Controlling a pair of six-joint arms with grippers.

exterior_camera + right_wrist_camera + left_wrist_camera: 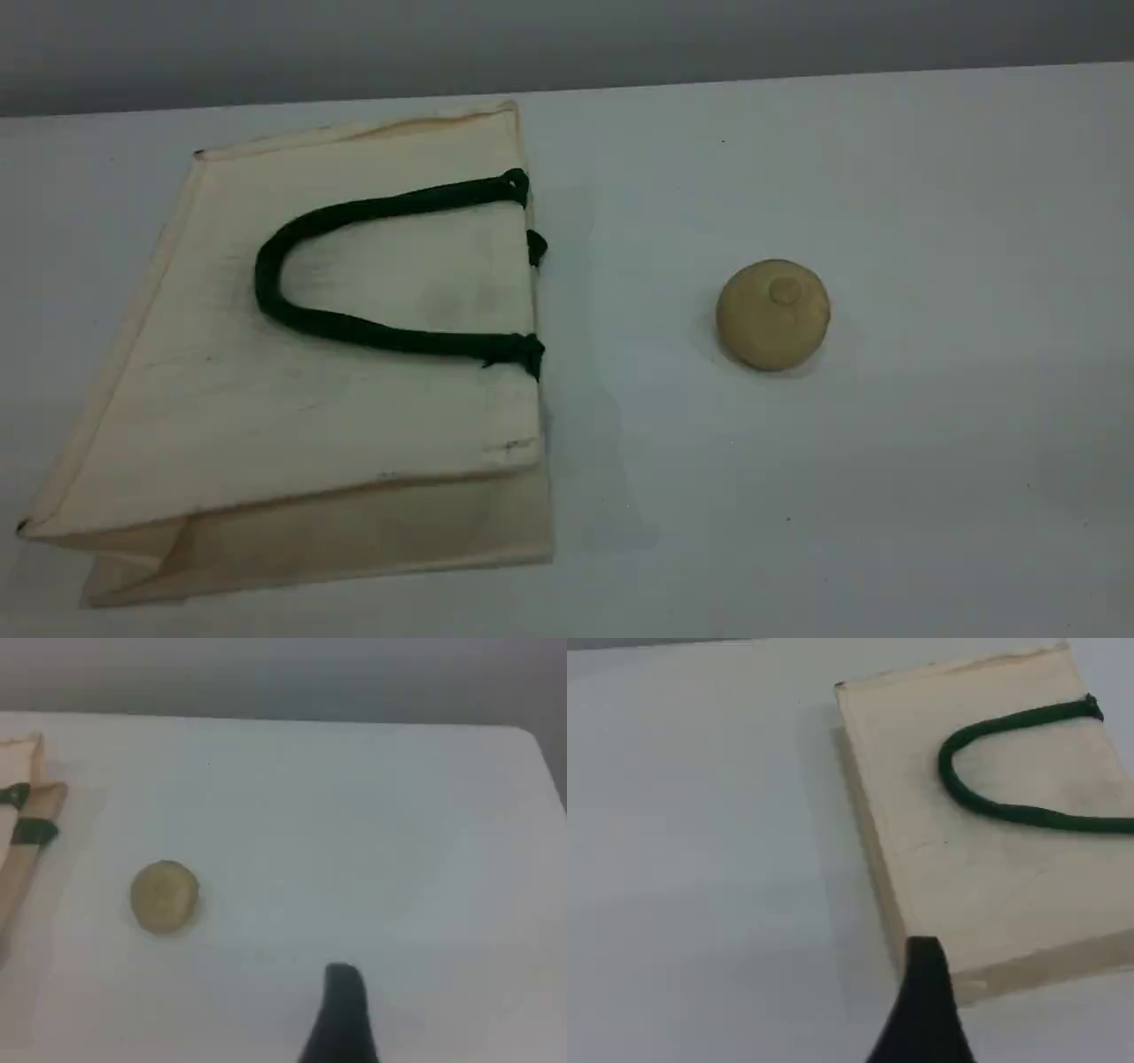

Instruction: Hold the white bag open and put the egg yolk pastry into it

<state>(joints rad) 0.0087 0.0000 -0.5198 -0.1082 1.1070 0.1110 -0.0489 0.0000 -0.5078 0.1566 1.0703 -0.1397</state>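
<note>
Left pincer [921,1010] closed at edge of flat cream-white canvas tote bag [992,815]; right pincer [341,1014] closed, small round tan pastry ball [164,895] ahead-left.

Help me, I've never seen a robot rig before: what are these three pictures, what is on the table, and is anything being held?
A two-armed robot works at one table. The wide picture comes from a fixed camera looking down across it; no arm shows there. The other two come from cameras on each arm's gripper: the dark shape at each bottom edge is the fingertips of the left gripper and the right gripper. A white bag with a green handle lies flat; right of it sits the egg yolk pastry. Both grippers are closed and hold nothing.
</note>
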